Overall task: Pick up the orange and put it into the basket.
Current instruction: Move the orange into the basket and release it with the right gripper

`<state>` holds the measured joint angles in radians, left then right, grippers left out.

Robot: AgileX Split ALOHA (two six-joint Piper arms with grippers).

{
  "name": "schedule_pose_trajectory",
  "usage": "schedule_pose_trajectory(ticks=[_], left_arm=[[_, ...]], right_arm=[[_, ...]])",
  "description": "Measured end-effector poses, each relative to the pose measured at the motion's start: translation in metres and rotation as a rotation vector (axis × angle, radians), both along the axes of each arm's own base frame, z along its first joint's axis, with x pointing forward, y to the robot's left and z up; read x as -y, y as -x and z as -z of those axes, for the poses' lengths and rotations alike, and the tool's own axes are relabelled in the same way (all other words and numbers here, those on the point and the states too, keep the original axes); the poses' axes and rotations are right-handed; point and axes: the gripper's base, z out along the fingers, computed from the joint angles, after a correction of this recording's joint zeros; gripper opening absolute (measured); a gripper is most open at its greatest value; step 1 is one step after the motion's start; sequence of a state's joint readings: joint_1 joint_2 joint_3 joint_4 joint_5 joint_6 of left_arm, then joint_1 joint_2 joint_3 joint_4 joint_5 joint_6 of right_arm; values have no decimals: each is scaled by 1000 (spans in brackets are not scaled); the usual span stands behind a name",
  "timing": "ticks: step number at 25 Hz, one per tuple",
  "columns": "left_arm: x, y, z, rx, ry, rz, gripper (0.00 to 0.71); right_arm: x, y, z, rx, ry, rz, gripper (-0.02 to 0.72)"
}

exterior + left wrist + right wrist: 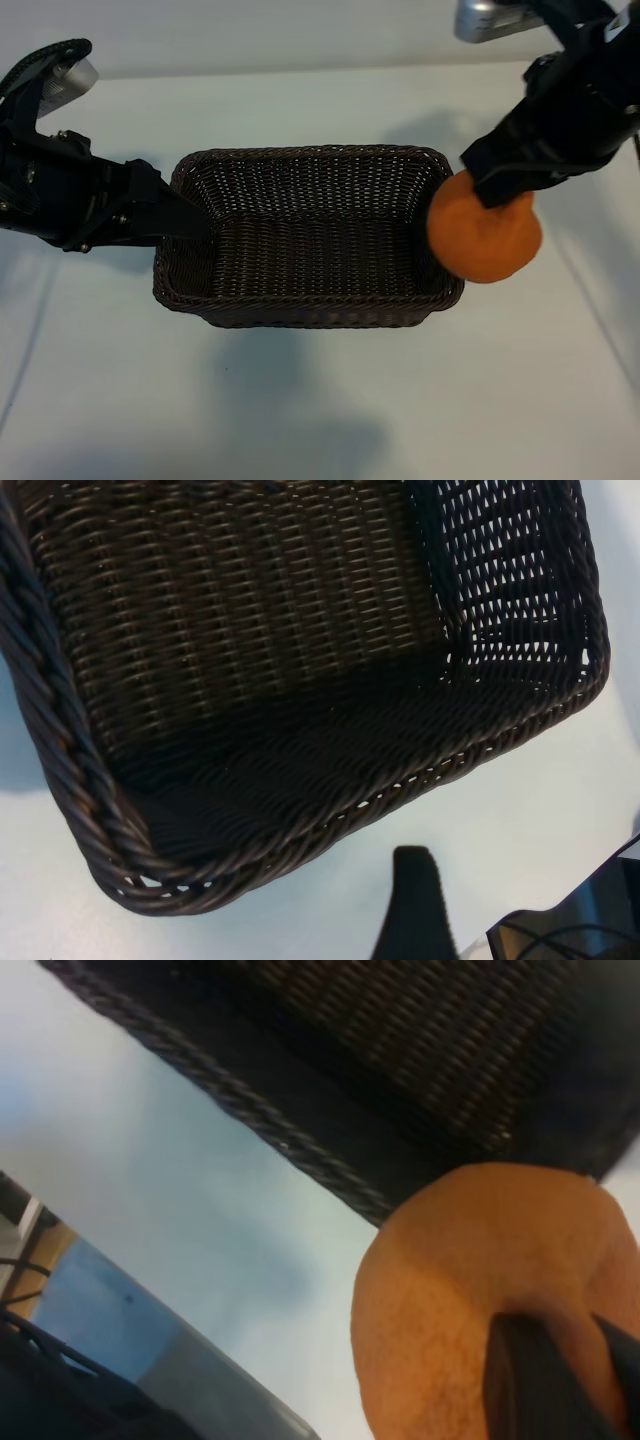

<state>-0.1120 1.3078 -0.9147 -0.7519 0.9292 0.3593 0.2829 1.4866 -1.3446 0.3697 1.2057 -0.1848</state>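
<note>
Orange [485, 235], pinched in your right gripper [503, 190] beside the wicker basket [300, 310] rim, looks soft, rounded, roll-prone: grip across its middle; left gripper [185, 215] stands spread at the opposite rim

Woven wicker basket [310, 300]; matt, dimpled orange [485, 240]

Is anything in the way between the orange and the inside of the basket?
Nothing visible blocks it. The right hand holds the orange in the air at the right end of the basket, overlapping its rim. The basket's inside is empty. The left hand sits at the basket's left rim, away from the orange.
</note>
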Motion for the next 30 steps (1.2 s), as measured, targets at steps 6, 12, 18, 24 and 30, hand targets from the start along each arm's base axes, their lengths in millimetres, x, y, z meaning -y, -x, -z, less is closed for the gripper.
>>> schedule_pose_trajectory(ticks=[6, 12, 18, 24, 30], left_arm=[[0, 0, 0, 0, 0, 0, 570], [0, 0, 0, -2, 3, -2, 570], [0, 0, 0, -1, 5, -2, 570], [0, 0, 0, -1, 6, -3, 570], [0, 0, 0, -2, 6, -2, 570]], right_arm=[[-9, -3, -2, 56, -28, 12, 92], [-11, -6, -2, 83, -40, 23, 92], [-22, -22, 18, 26, -83, 35, 92], [-36, -39, 33, 16, -150, 18, 90], [-72, -59, 31, 50, -168, -63, 90]])
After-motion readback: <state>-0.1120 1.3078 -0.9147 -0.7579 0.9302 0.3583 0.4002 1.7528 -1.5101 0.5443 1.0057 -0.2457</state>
